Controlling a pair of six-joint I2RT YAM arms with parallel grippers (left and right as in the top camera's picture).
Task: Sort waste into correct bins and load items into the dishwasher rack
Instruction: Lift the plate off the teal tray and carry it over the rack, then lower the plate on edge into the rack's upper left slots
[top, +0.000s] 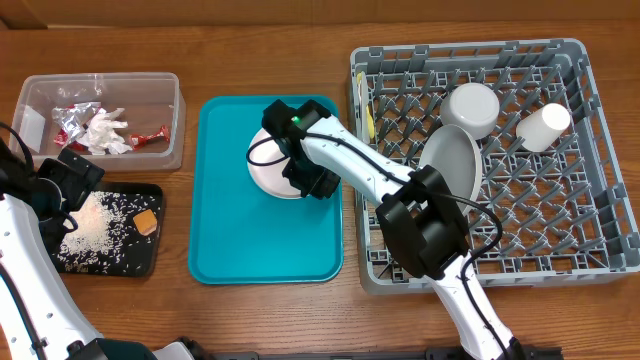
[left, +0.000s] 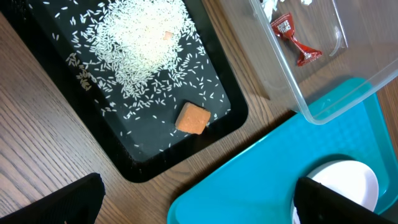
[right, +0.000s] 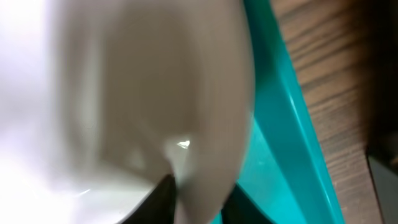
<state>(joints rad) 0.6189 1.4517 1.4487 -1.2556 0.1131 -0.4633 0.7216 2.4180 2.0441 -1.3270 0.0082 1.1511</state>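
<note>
My right gripper (top: 313, 181) is closing on the rim of the pale pink plate (top: 268, 168), which lies on the teal tray (top: 225, 235). In the right wrist view my fingers (right: 199, 200) are closing around the plate's edge (right: 130, 93). My left gripper (top: 78, 172) is open and empty above the black tray (top: 140, 262); its fingers (left: 199, 205) are spread wide. The black tray (left: 134, 165) holds rice (left: 140, 43) and the orange cube (left: 191, 118). The clear tub (top: 175, 110) holds foil wrappers (top: 150, 137) and the white napkin (top: 103, 130).
The grey rack (top: 600, 255) at the right holds the light grey plate (top: 455, 160), the small bowl (top: 471, 105), the white cup (top: 545, 125) and the yellow spoon (top: 369, 117). My right arm reaches from the front over the rack's left edge.
</note>
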